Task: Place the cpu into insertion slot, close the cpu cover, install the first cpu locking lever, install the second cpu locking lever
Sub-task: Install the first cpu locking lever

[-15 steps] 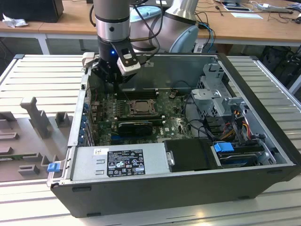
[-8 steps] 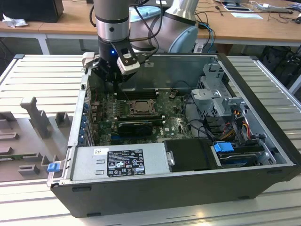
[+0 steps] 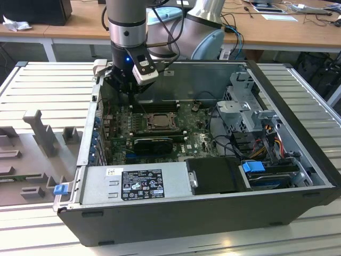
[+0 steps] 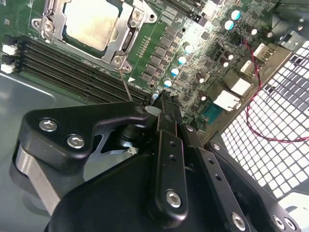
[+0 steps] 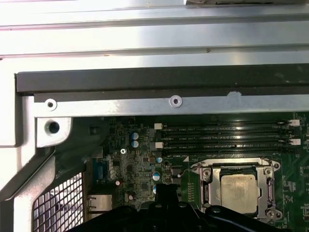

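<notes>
One pincer [image 4: 163, 99] — closed, empty, near the cpu cover [image 4: 124, 41].

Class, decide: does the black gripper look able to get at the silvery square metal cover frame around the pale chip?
Probably yes. The black gripper hangs inside the open case beside the silvery square cover frame, and nothing stands over that frame in either wrist view.

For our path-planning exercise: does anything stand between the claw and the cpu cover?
Nothing visible blocks it. Between the claw and the cover lie only low memory slots and a thin rod.
</notes>
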Robot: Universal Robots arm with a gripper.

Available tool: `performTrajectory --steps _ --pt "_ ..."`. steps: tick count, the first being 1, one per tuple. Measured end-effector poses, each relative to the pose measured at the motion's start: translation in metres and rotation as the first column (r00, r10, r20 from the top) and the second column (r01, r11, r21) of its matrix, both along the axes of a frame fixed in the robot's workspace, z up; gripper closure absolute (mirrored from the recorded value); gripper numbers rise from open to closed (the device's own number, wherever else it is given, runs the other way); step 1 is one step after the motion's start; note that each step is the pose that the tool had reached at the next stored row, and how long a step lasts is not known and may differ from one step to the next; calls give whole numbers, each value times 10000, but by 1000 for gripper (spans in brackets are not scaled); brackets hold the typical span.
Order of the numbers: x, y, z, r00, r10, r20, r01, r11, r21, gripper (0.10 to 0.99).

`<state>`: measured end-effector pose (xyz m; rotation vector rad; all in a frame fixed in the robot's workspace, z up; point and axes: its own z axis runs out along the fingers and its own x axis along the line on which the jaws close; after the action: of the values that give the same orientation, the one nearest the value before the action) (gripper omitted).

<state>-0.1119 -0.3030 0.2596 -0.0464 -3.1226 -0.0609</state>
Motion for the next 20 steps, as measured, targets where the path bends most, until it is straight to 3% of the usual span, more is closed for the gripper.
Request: performTrajectory --steps 15,20 --pt "-5 1 -2 10000 7 0 -7 10000 5 980" --pt "-5 79 -6 10000 37 0 -37 10000 6 980"
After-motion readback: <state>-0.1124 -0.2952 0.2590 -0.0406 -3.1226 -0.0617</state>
